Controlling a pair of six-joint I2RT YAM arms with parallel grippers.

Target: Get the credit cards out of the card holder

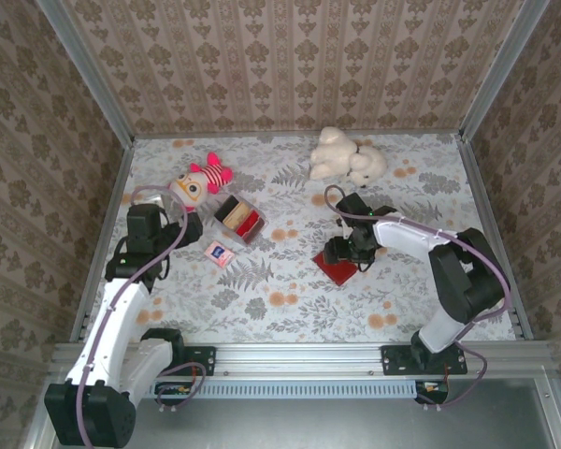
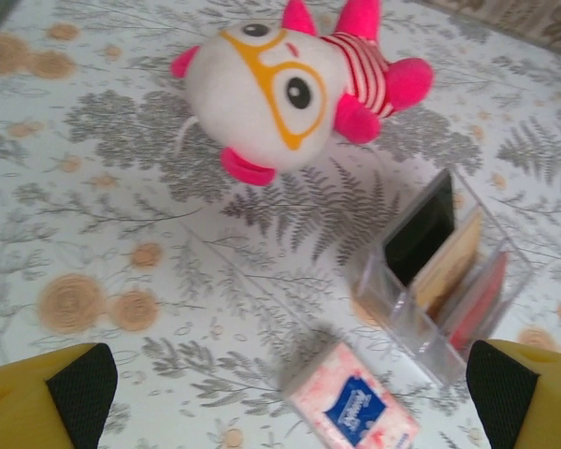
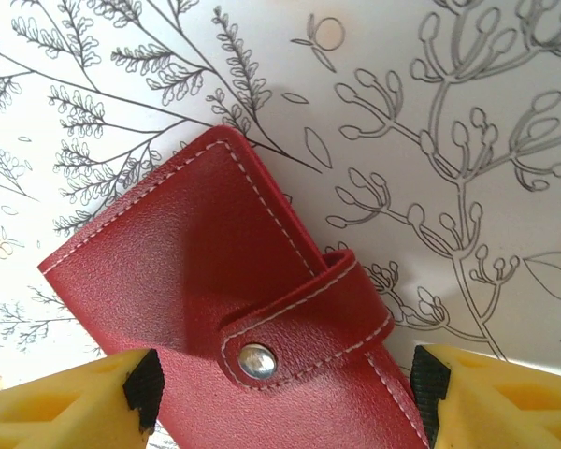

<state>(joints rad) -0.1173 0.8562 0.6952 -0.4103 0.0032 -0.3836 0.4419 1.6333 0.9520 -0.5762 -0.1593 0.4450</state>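
Beyond the right hand [image 1: 341,255], a table [image 1: 262,313] in pale floral cloth meets brown damask-papered walls [image 1: 290,56], framed by aluminium rails [image 1: 290,354]; soft, even light.

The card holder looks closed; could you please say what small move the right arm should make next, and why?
Probably lower the open right tool and pinch the strap by its free end, since the snap holds the card holder shut.

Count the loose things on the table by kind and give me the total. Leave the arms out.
soft toys: 2 (pink-and-white toy, cream toy)
clear box: 1
small packet: 1
red wallet: 1
Total: 5
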